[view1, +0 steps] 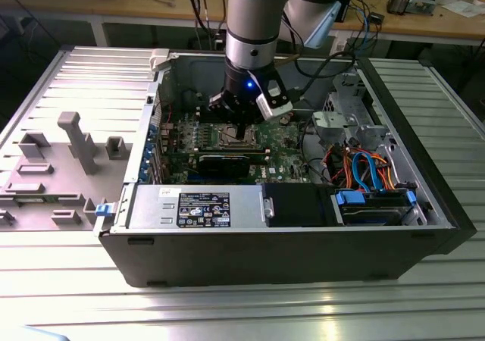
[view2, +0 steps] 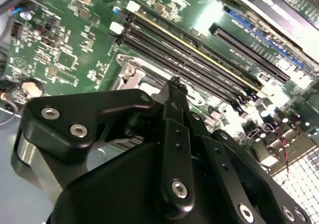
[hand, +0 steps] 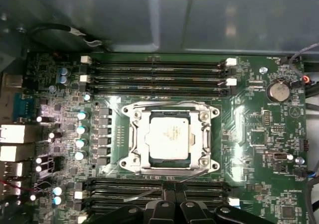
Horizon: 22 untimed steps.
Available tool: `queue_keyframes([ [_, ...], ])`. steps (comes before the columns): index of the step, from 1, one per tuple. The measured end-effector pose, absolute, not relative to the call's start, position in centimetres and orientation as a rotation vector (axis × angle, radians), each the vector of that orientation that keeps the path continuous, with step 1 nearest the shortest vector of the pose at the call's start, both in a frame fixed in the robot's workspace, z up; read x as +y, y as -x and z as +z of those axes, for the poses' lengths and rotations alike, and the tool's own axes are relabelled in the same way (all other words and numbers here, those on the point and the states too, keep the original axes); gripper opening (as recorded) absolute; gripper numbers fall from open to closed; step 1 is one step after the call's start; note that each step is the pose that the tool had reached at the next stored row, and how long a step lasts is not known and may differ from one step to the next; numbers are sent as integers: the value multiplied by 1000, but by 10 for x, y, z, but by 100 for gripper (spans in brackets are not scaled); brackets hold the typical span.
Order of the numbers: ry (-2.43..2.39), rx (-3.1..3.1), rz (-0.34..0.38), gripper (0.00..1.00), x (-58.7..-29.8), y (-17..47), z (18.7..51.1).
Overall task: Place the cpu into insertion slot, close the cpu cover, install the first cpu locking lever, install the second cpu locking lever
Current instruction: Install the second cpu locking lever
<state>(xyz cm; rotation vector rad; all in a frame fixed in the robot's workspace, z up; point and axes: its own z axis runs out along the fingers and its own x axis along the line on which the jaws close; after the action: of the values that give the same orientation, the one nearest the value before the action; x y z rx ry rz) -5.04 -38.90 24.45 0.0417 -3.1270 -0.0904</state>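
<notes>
My gripper (hand: 169,190) clenched, empty, tips at socket's edge nearest memory slots (hand: 157,189). Chip (hand: 169,138) seated mid-motherboard (hand: 259,134), cover (hand: 137,139) down. Best press lever (hand: 149,193) gently, sideways under hook.

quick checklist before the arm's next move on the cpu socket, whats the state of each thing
1. cpu lying in the insertion slot: ok.
2. cpu cover down flat around the chip: ok.
3. Both locking levers latched: cannot tell.
4. tool closed and holding nothing: ok.
5. Tool tip over the memory slots beside the socket, touching them or not: cannot tell.
6. Computer case lying open with the arm reaching inside: ok.
</notes>
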Motion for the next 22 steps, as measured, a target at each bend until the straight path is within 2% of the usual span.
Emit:
queue_keyframes([
  [22, -41, -3126, -116, 11, -398, 69, 232],
])
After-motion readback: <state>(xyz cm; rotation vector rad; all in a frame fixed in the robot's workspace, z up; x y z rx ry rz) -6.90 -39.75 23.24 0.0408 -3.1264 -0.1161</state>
